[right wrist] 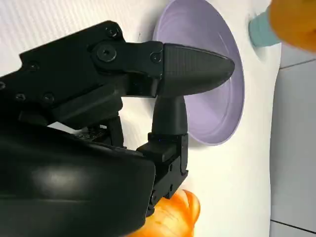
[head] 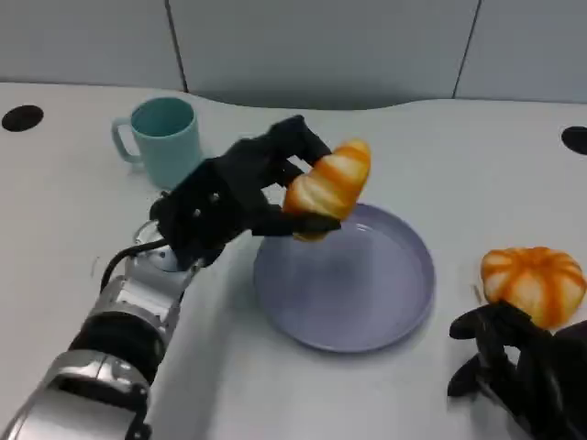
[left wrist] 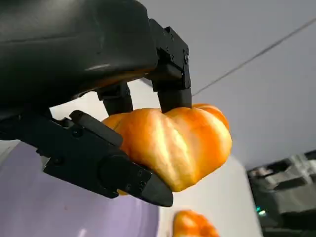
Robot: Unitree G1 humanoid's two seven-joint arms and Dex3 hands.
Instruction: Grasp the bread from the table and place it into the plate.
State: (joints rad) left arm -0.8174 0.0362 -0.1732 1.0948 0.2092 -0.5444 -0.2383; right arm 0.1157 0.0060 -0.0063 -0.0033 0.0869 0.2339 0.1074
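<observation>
Above the plate (head: 404, 302) rim, bread (head: 328, 183) pinched between left hand (head: 240, 191) fingers (left wrist: 170, 81), right hand (head: 523, 362) empty

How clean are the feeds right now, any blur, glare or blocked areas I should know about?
Head view: even, soft light, mild overall softness; the bread in the left hand over the plate is readable. Left wrist view: bread sharp, hand shell dark with a faint sheen, background blurred. Right wrist view: the right hand blocks much of the frame, and the second bread at its edge is soft.
</observation>
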